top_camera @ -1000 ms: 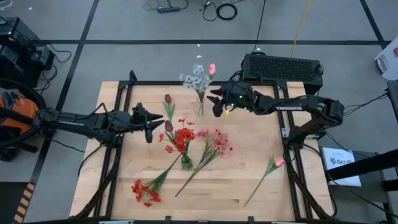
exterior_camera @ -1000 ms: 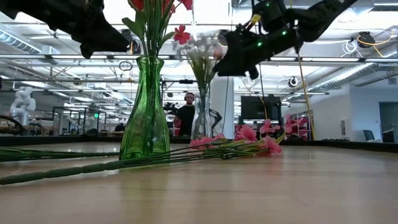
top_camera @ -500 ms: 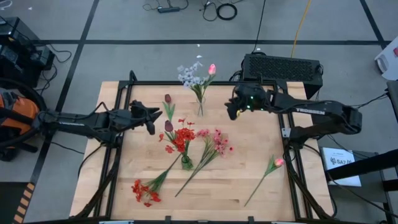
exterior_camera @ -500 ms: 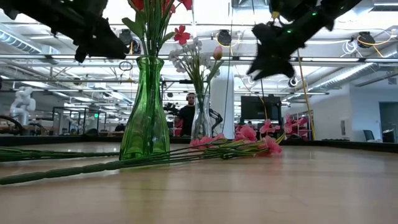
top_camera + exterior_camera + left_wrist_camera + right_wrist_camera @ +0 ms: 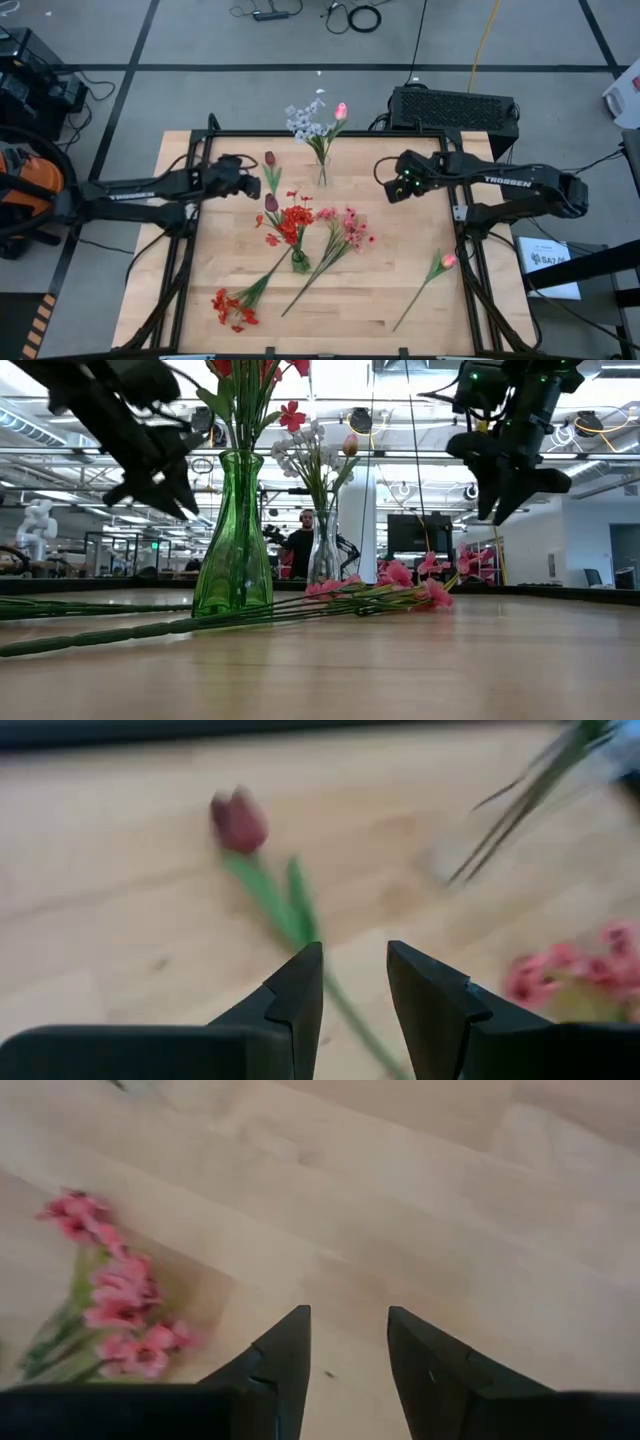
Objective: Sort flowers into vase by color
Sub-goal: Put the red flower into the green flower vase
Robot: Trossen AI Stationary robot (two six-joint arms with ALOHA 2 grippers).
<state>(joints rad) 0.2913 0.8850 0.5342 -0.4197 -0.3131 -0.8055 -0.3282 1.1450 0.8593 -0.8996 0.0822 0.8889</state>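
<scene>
A dark maroon tulip (image 5: 269, 158) lies flat on the table near its far edge; in the left wrist view its head (image 5: 238, 820) and green stem (image 5: 290, 910) run toward my fingers. My left gripper (image 5: 247, 173) (image 5: 355, 985) hovers open just left of it, touching nothing. My right gripper (image 5: 385, 173) (image 5: 345, 1342) is open above bare wood, right of the clear vase (image 5: 322, 176), which holds a whitish-lavender spray (image 5: 305, 122) and a pink tulip (image 5: 341, 110). The green vase (image 5: 233, 540) holds red flowers (image 5: 295, 220).
Lying on the table are a pink spray (image 5: 345, 226) (image 5: 110, 1295), a red cluster (image 5: 232, 308) near the near-left corner and a pink tulip (image 5: 447, 261) toward the right edge. Another maroon tulip (image 5: 271, 203) shows beside the red flowers. A black box (image 5: 455, 105) sits beyond the far edge.
My right gripper has drawn back from the clear vase toward the table's right edge and tipped to point down. My left gripper has moved toward the far edge, closer to the lying maroon tulip, and tipped down. The whitish-lavender spray has shifted a little to the left; no other flower has moved.
</scene>
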